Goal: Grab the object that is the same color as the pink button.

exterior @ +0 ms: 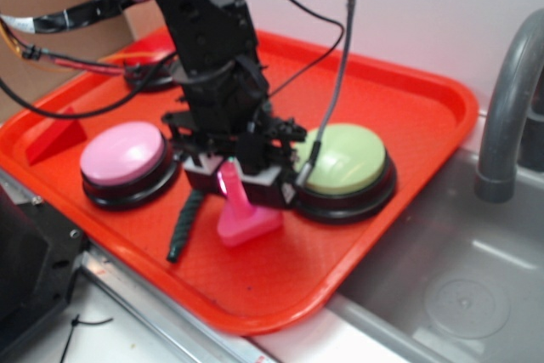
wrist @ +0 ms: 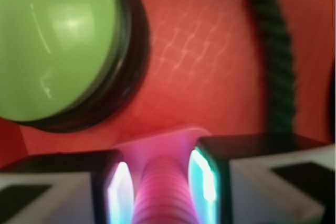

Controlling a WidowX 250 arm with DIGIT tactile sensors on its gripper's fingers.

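I see my gripper (wrist: 163, 182) clamped on the pink peg (wrist: 160, 192), pads (wrist: 122, 190) tight against its ribbed stem. The peg's base (exterior: 246, 224) sits on the red tray (exterior: 408, 125), between the pink button (exterior: 123, 155) and green button (exterior: 344, 159). A dark rope (exterior: 183, 223) lies just beside it.

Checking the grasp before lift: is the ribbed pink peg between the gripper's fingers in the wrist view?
Yes, the pink peg stands between the gripper fingers.

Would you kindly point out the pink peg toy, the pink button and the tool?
pink peg toy (exterior: 247, 223): exterior view, flat base.
pink button (exterior: 121, 152): exterior view, dome top.
tool (wrist: 161, 182): wrist view, between its fingertips.
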